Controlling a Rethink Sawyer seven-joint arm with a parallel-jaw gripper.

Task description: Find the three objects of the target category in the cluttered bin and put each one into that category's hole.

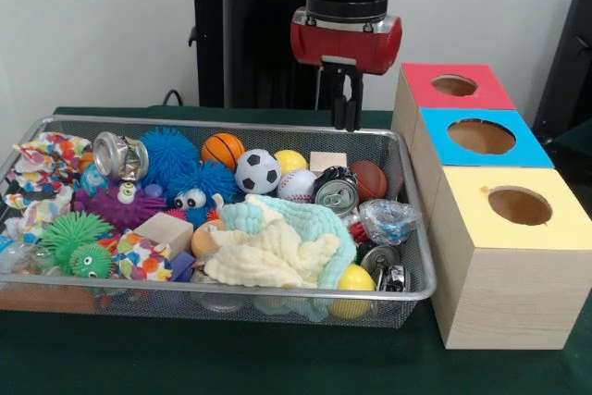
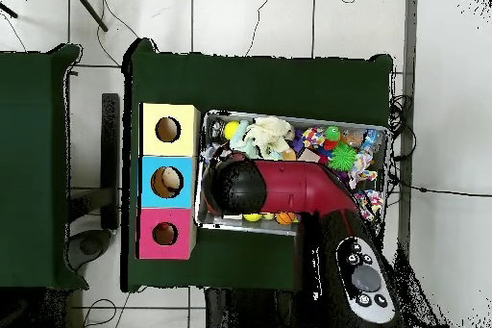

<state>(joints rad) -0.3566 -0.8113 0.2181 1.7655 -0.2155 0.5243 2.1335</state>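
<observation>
The cluttered bin (image 1: 412, 228) is a shallow silver wire-mesh basket, also seen from overhead (image 2: 377, 132). It holds small balls: a basketball (image 1: 223, 149), a soccer ball (image 1: 257, 171), a baseball (image 1: 296, 185), yellow balls (image 1: 289, 161) and a brown ball (image 1: 369, 178). It also holds drink cans (image 1: 335, 191), spiky toys (image 1: 171, 156), wooden blocks (image 1: 164, 231) and cloths (image 1: 277, 247). My gripper (image 1: 347, 117) hangs above the bin's right part, shut and empty. From overhead the arm (image 2: 279, 188) hides it.
Three wooden boxes with round holes stand beside the bin: red top (image 1: 421, 76), blue top (image 1: 435, 141), yellow top (image 1: 462, 219). Overhead, a pale object shows inside the blue box's hole (image 2: 169, 182). The table has a green cloth (image 1: 277, 363).
</observation>
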